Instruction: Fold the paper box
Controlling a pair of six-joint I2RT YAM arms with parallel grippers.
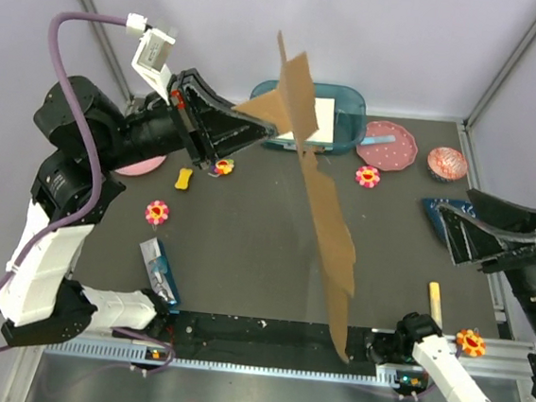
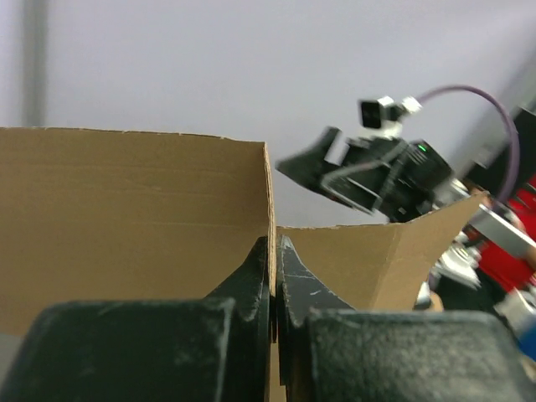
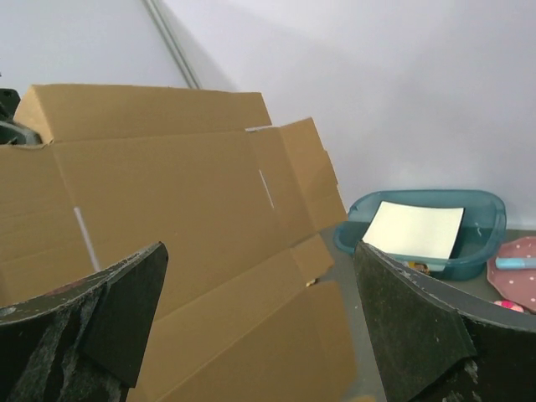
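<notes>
Pinching the paper box (image 2: 126, 218), left hand (image 2: 273, 244) (right hand (image 3: 260, 255) gapes wide)

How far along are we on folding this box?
Early. Done: the paper box is raised on edge, with the left gripper shut on its upper edge. In hand: only that hold; the right gripper is open and apart from the cardboard. Left: nearly all the folding, since the sheet looks mostly flat with no walls or lid formed.

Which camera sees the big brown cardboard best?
The right wrist view: the paper box shows its broad face, flaps and creases. The top view sees it almost edge-on. The left wrist view shows only a part pinched in the left gripper.
</notes>
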